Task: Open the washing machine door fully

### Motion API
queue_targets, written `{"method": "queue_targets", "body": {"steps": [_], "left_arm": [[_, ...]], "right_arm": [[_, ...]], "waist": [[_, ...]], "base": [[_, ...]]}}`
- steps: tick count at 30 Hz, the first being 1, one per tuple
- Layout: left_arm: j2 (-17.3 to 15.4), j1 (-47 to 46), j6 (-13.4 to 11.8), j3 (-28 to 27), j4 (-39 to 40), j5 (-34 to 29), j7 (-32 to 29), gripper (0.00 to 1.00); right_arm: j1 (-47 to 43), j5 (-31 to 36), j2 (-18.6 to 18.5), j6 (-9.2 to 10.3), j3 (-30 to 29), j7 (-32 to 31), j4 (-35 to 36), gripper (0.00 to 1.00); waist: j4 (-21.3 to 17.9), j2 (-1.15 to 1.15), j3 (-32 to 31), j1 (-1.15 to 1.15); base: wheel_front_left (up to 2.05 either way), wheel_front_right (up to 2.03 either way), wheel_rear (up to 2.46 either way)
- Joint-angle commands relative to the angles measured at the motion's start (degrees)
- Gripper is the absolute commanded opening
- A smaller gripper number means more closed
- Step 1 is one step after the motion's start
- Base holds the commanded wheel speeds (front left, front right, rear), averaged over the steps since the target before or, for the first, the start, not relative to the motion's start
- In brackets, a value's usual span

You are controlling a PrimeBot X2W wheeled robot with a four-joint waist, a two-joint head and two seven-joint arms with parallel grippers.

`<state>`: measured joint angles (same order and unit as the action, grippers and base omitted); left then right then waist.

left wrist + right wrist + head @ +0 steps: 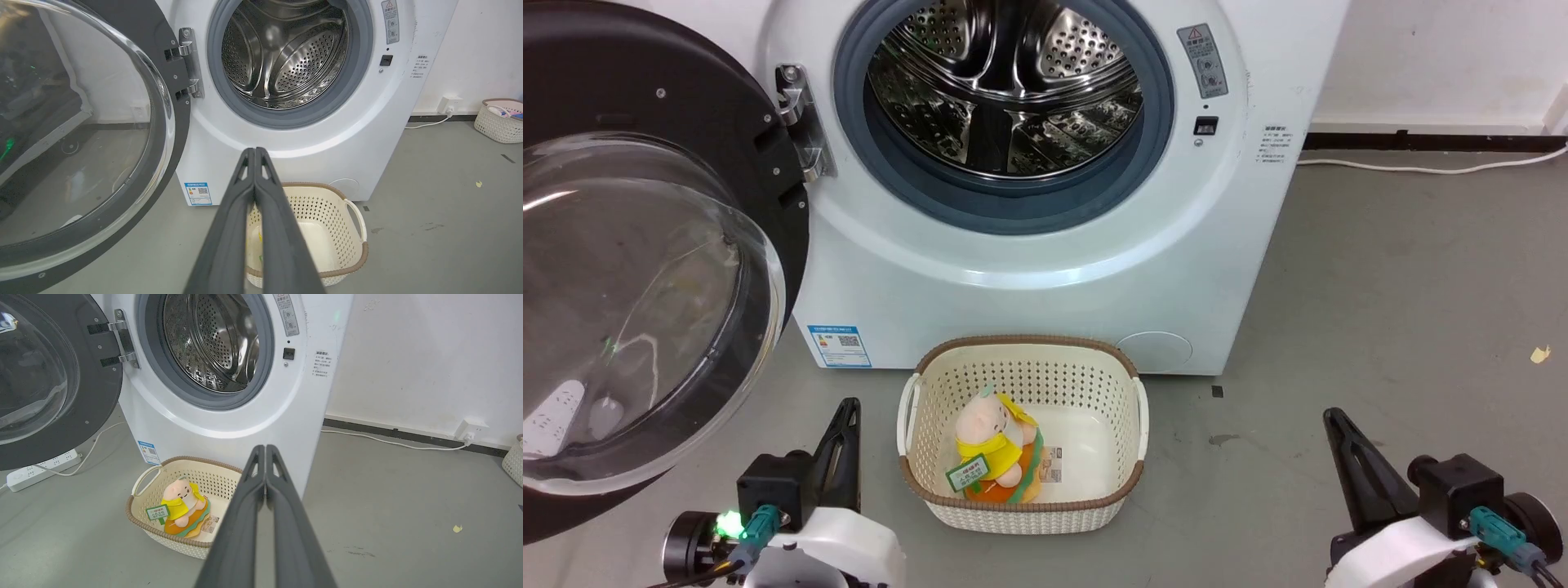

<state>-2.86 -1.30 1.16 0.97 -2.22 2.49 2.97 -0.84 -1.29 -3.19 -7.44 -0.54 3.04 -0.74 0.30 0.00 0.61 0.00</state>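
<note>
Grey concrete floor (pixel 1405 269) meets a white wall (pixel 408 355) at upper right; the washing machine door (pixel 645 269) hangs swung open at frame left. Both left gripper (pixel 254 150) and right gripper (pixel 265 447) are pinched closed, empty.

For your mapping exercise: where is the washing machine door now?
Head view, left side: the washing machine door stands swung open, hinged beside the drum, near the left claw.

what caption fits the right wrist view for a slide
Door wide open, toy in basket below the drum, right hand shut.
</note>
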Motion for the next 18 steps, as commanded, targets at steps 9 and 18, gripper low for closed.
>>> {"method": "queue_targets", "body": {"steps": [9,18], "left_arm": [[0.0,1.0,-0.6,-0.5,1.1,-1.3,-1.3,0.0],[0.0,1.2,-0.9,-0.7,1.7,-2.0,-2.2,0.0]], "right_arm": [[0.6,0.7,0.3,-0.04,0.3,-1.3,0.5,0.0],[0.7,1.0,0.3,-0.04,0.4,-2.3,0.7,0.0]], "waist": [[-0.1,0.0,-0.2,0.0],[-0.2,0.0,-0.4,0.0]], "base": [[0.0,0.0,0.0],[0.0,0.0,0.0]]}}
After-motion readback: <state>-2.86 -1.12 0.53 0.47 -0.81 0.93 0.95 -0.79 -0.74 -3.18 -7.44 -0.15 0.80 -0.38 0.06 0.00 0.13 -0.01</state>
